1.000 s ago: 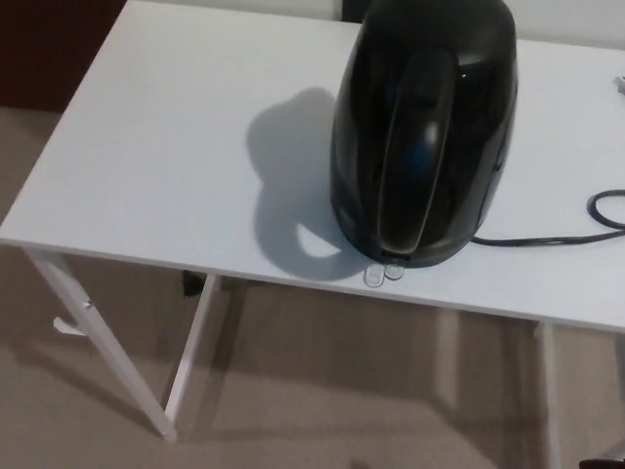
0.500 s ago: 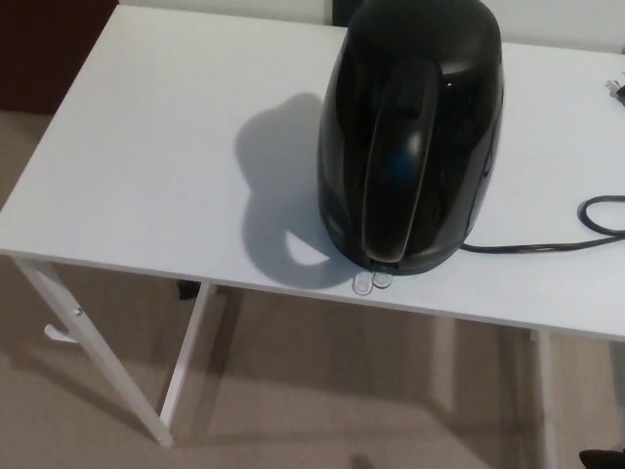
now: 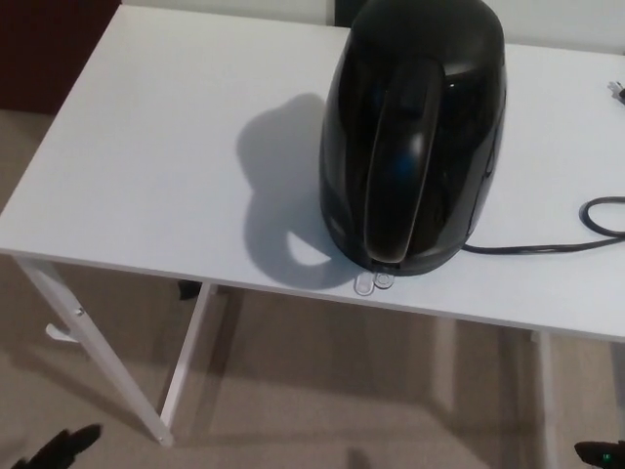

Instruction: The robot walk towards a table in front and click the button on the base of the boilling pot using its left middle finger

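Glossy, rigid boiling pot (image 3: 415,137) centre-right on counter (image 3: 146,156); small clear button (image 3: 375,281) below handle needs a light fingertip press. Left hand (image 3: 59,447) bottom-left, finger spread impossible to tell.

Only small parts of the robot's body are showing, both at the very bottom edge of the head view. The left hand (image 3: 61,447) is poking in at about 7 o'clock, a dark blurred shape angling up toward 2 o'clock, too little of it visible to tell how its fingers are set. The right hand (image 3: 600,454) is peeking in at about 5 o'clock as a low black sliver. Neither forearm is showing, and neither hand is touching anything.
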`<state>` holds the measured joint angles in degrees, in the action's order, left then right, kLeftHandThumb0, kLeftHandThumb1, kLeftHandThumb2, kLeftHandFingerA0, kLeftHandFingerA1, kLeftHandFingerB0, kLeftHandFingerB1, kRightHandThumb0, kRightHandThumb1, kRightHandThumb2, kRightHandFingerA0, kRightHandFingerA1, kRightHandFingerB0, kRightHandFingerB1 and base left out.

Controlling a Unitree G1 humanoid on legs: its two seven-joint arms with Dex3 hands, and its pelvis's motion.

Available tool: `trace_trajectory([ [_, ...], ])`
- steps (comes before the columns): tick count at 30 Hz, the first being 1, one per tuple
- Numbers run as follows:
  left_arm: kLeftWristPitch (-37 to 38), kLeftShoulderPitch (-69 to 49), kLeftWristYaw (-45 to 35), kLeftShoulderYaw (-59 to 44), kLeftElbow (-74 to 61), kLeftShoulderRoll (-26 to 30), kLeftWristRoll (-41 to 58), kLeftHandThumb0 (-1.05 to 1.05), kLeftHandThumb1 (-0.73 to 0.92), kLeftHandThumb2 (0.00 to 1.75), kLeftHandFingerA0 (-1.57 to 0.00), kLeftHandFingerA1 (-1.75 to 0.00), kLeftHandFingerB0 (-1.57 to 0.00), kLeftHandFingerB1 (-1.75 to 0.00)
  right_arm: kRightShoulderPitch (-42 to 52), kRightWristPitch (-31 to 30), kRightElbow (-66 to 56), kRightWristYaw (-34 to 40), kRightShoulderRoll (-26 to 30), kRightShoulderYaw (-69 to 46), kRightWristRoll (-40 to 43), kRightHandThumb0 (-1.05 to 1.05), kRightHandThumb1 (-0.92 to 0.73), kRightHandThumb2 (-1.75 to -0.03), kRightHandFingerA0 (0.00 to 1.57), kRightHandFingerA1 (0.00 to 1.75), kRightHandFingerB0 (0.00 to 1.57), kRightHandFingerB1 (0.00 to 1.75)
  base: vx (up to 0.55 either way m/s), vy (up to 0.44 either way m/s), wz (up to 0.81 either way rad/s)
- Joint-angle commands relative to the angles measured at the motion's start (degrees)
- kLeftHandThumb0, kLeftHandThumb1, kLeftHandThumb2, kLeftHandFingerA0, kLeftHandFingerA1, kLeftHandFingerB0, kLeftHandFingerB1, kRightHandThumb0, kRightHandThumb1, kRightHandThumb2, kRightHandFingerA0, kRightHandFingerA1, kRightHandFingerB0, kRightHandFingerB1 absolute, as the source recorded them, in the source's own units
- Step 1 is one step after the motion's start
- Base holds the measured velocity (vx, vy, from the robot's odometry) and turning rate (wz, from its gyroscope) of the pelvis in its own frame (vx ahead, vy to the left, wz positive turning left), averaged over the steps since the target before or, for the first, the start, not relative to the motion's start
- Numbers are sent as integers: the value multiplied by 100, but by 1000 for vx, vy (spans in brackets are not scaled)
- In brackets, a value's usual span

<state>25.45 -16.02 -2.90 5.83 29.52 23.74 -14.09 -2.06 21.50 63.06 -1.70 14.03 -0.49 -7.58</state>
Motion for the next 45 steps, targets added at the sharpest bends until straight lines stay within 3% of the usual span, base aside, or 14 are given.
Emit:
trace_trajectory([
  [1,797,-1068,153,13,-3947,605,-2086,-65,40,75,-6,-41,-4,-26,-158,-168,-7,-3,83,21,-26,-44,-48,-79,59,62,34,51,0,0,0],
  [9,748,-994,-201,201,-5063,604,-2509,-62,54,57,-15,-30,-12,-25,-261,-187,31,34,80,35,-49,-45,-47,-79,66,66,34,52,0,0,0],
  [10,747,-878,-271,353,-5207,577,-2667,-33,29,87,0,-49,0,-47,-270,-197,18,53,99,66,-92,-40,-59,-57,69,55,40,41,0,0,0],
  [13,681,-815,-323,506,-5387,577,-2822,-60,50,56,-19,-32,-20,-28,-266,-215,8,59,103,80,-107,-40,-60,-57,69,53,40,40,0,0,0],
  [14,669,-697,-281,691,-5393,526,-2996,-30,24,85,-7,-51,-6,-49,-246,-177,-12,17,93,47,-59,-45,-47,-80,65,65,34,52,0,0,0],
  [19,486,-464,-227,940,-5317,565,-3355,-32,25,87,-6,-51,-6,-49,-258,-105,23,-58,83,28,-21,-45,-48,-79,65,65,34,52,0,0,0],
  [22,383,-317,-242,1062,-5259,611,-3521,-63,51,56,-19,-31,-21,-28,-282,-185,41,-46,88,39,-37,-44,-49,-79,61,62,34,51,0,0,0],
  [23,339,-250,-256,1114,-5229,616,-3582,-32,26,87,-6,-51,-5,-49,-286,-201,36,-61,81,35,-27,-44,-49,-79,59,61,33,50,0,0,0],
  [24,306,-176,-302,1160,-5190,646,-3630,-61,52,56,-19,-32,-20,-28,-290,-203,46,-38,77,45,-42,-44,-49,-79,60,62,33,50,0,0,0],
  [25,265,-99,-340,1208,-5131,665,-3681,-31,27,88,-6,-51,-6,-49,-292,-206,50,-22,73,51,-51,-43,-49,-79,61,62,34,50,0,0,0],
  [36,-44,840,-472,1696,-4497,646,-3902,-31,27,88,-6,-51,-6,-49,-354,-243,70,4,51,100,-94,-44,-48,-79,60,62,33,51,0,0,0],
  [38,-129,986,-554,1762,-4473,639,-3972,-62,54,57,-20,-31,-20,-28,-371,-231,71,2,41,94,-81,-37,-61,-58,67,53,39,41,0,0,0],
  [42,-244,1202,-578,1891,-4363,568,-4103,-32,27,88,-6,-51,-6,-49,-396,-264,33,12,15,84,-69,-42,-47,-78,61,64,32,50,0,0,0],
  [45,-356,1338,-700,2028,-4313,551,-4282,-63,55,57,-18,-29,-18,-28,-378,-219,39,-74,23,72,-41,-42,-47,-79,59,64,31,51,0,0,0],
])
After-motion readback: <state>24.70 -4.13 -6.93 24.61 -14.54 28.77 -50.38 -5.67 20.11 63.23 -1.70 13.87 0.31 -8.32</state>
